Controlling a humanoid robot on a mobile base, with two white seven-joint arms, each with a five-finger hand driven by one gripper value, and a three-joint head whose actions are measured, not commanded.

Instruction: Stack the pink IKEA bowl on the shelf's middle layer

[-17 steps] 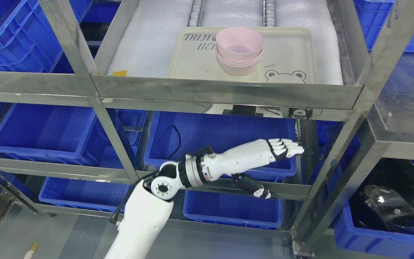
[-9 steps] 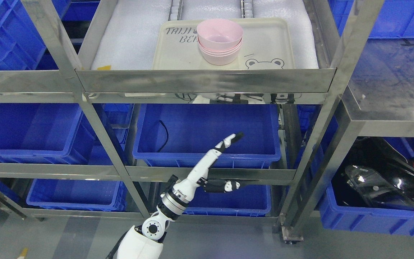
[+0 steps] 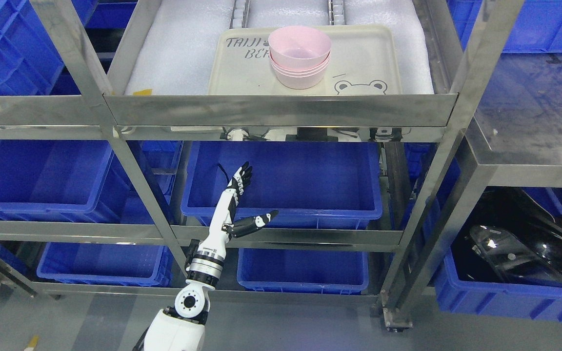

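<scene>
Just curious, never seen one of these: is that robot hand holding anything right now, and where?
Nothing. The left robot hand is open and empty, below the shelf. The pink bowls sit stacked on the tray.

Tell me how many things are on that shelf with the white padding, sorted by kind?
Pink bowls, nested in one stack: 3 rims show
Cream tray with the bear drawing: 1
Total: 4
The left hand, down by the blue bin, holds nothing.

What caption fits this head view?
Pink bowls stacked on a cream tray; the robot's empty left hand is open, below the shelf.
</scene>
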